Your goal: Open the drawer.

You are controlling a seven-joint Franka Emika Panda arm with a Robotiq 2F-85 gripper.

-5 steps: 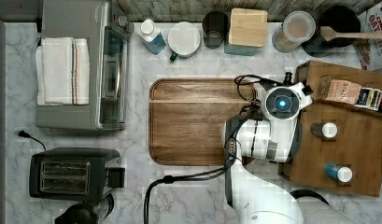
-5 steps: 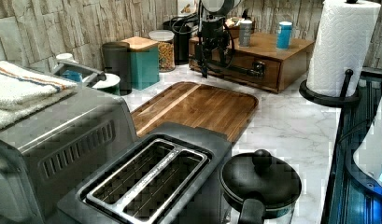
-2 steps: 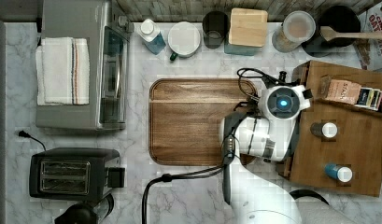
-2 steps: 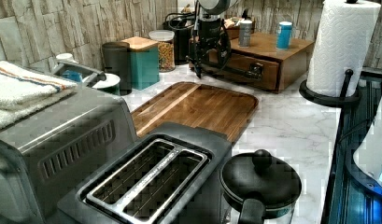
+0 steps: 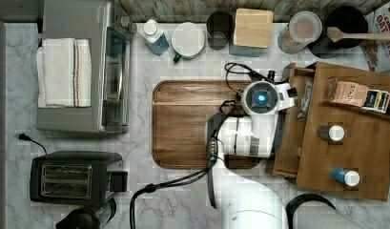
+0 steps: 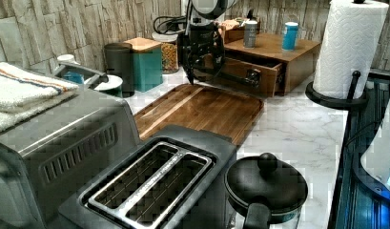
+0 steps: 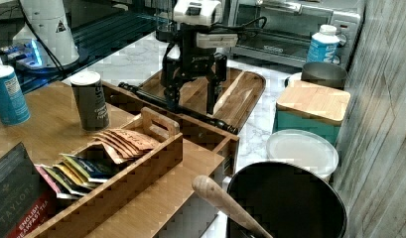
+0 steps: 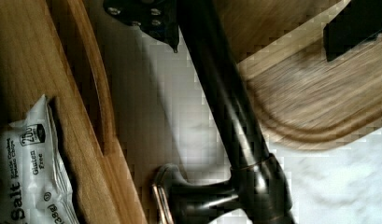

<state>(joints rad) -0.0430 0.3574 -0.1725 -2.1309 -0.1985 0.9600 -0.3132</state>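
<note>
Straddling one handle [image 8: 226, 107], one gripper [image 7: 193, 101] (parted), one drawer [image 7: 190, 126]

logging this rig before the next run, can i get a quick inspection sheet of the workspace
surface: white marble counter.
job's things: drawer part open, a packet inside; black bar handle.
clutter: cutting board, toaster, toaster oven, paper towel roll, canisters.
grippers: gripper open, fingers astride the handle.
cables: black cable on the counter, arm cable loops.
surroundings: wood-look wall.
</note>
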